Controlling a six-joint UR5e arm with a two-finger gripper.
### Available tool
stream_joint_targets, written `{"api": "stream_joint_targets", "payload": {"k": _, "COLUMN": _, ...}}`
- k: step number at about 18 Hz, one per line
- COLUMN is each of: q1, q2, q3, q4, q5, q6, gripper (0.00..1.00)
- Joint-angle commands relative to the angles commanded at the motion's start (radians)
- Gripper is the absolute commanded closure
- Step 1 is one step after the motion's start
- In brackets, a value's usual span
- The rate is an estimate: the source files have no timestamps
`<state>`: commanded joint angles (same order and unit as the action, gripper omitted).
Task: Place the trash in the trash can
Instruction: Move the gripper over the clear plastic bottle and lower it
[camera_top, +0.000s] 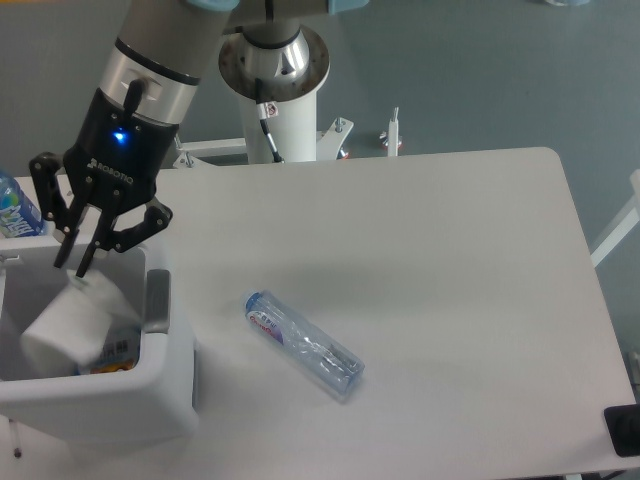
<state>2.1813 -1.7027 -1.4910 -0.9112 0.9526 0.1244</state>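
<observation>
Fingers (88, 255) on the gripper (77, 260) look spread just a bit, 2 black prongs pointing down over the back rim of the trash can (165, 400), and the white crumpled paper piece (68, 325) sits right under the tips; honestly can't tell if the tips are touching it or just off it. So the paper is inside the bin, leaning toward the 9 o'clock side of the opening, covering part of some printed carton thing (118, 350) lying at the bottom. The bin itself is at about 8 o'clock on the table (450, 260), white and boxy with a grey strip (156, 300) on its right rim. The other bit of trash, the clear crushed plastic bottle (303, 343), is lying flat on the table at roughly 6 o'clock from the center, angled with its cap end toward 10 o'clock and its base toward 4 o'clock, well apart from the gripper and a little way right of the bin. Over at the 9 o'clock edge there's a water bottle (17, 210) with a bright blue-and-green label peeking in behind the bin. The arm's wrist has a blue light (121, 137) glowing, and the robot's base column (272, 95) stands at 12 o'clock behind the table.
</observation>
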Motion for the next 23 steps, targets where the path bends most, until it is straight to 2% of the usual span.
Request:
{"api": "stream_joint_targets", "payload": {"k": 3, "q1": 0.037, "q2": 0.000, "q3": 0.000, "q4": -0.003, "q5": 0.003, "q6": -0.046, "gripper": 0.00}}
{"api": "stream_joint_targets", "payload": {"k": 7, "q1": 0.167, "q2": 0.003, "q3": -0.012, "q4": -0.018, "q5": 0.024, "q6": -0.161, "gripper": 0.00}}
{"api": "stream_joint_targets", "payload": {"k": 10, "q1": 0.250, "q2": 0.003, "q3": -0.046, "q4": -0.046, "q5": 0.061, "q6": -0.189, "gripper": 0.00}}
{"api": "stream_joint_targets", "payload": {"k": 14, "q1": 0.279, "q2": -0.026, "q3": -0.116, "q4": -0.057, "q5": 0.188, "q6": -0.187, "gripper": 0.00}}
{"api": "stream_joint_targets", "payload": {"k": 19, "q1": 0.276, "q2": -0.141, "q3": -0.135, "q4": -0.057, "q5": 0.327, "q6": -0.189, "gripper": 0.00}}
{"api": "stream_joint_targets", "payload": {"k": 23, "q1": 0.272, "q2": -0.221, "q3": -0.121, "q4": -0.057, "q5": 0.418, "q6": -0.210, "gripper": 0.00}}
